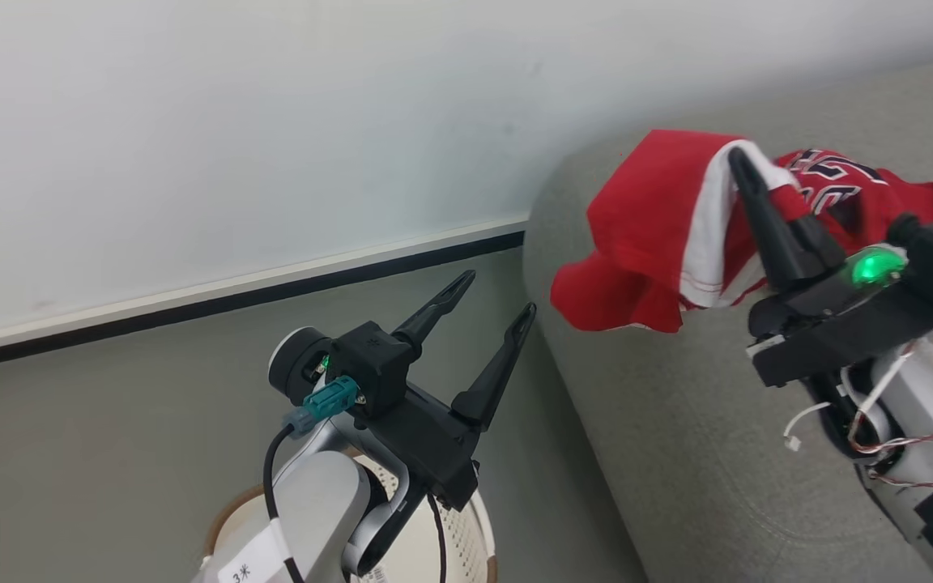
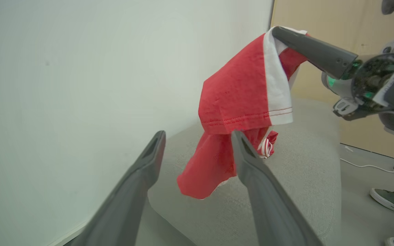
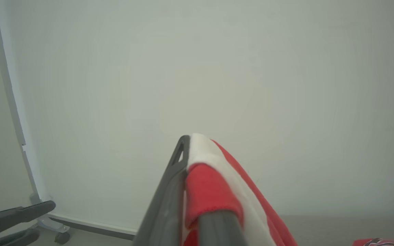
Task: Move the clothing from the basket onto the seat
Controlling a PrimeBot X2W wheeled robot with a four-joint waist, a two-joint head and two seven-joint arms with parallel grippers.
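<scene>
Clothing (image 1: pixel 636 227), upper right, looks limp and light; my right gripper (image 1: pixel 738 162) pinches its white trim (image 1: pixel 709 235), left gripper (image 1: pixel 497 295) gapes empty.

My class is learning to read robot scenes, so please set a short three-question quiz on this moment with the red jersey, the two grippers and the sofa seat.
1. True or false: the left gripper is shut on the red jersey.
2. Where is the jersey? A: hanging from the shut right gripper over the grey seat. B: draped over the left gripper. C: folded flat on the seat.
3. What cream-white thing shows below the left gripper in the head view?
Key: 1 false, it is open and empty; 2 A; 3 the basket.
</scene>
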